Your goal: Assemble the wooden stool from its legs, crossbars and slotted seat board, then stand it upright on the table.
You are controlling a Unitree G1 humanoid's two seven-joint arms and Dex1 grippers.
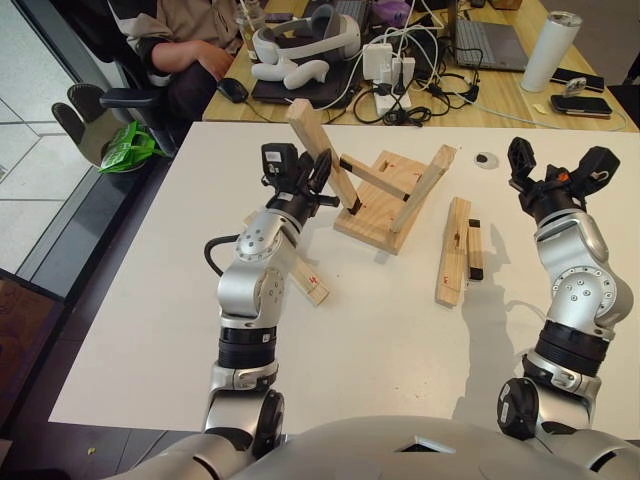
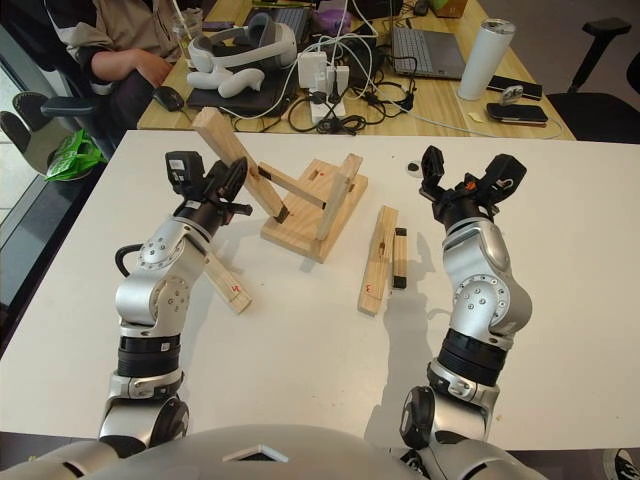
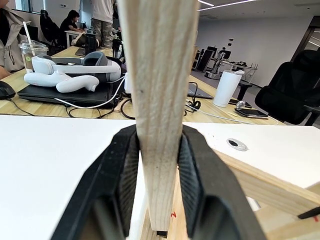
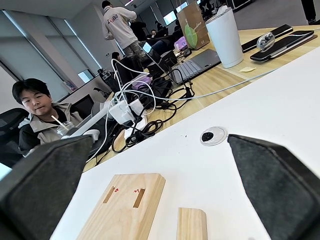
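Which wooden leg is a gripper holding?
The slanted leg at the seat board's left side: the left gripper clamps it. The right gripper is open, away from every leg.

The white desk (image 1: 380, 330) carries the slotted seat board (image 1: 372, 210) toward its far edge. Right of the board lies a loose leg (image 1: 453, 250), with a short crossbar (image 1: 475, 248) just beside it. Another wooden bar (image 1: 312, 287) lies to the left, and a small round cap (image 1: 486, 160) sits farther back.

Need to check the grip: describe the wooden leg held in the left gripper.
The leg is a pale, square-cut wooden bar, tilted, with its lower end at the seat board lying on the table. A thin crossbar reaches toward it from the other leg. The left gripper is shut on its sides.
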